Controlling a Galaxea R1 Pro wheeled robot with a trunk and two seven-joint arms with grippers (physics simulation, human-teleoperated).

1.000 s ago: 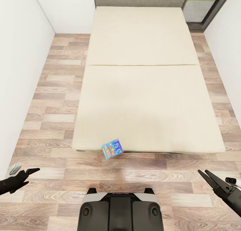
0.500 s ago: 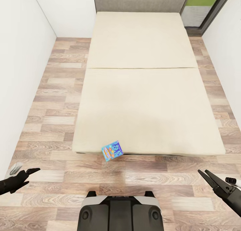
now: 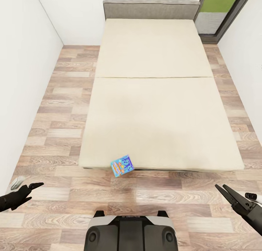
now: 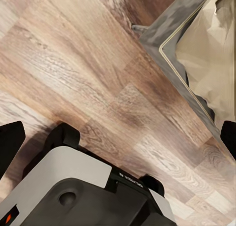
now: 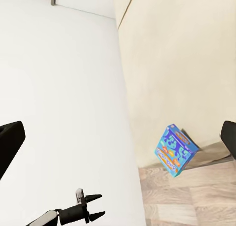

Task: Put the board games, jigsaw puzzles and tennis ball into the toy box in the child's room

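Wood floor (image 3: 65, 98), bed (image 3: 153, 109), blue board game (image 3: 122, 166)

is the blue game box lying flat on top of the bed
Yes. The blue game box lies on top of the bed at its foot edge, one end sticking out over the floor.

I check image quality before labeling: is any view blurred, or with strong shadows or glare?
Head view: sharp, with flat even light and a faint sheen on the floor before the bed. Right wrist view: the blue board game is sharp. Left wrist view: the planks look slightly soft.
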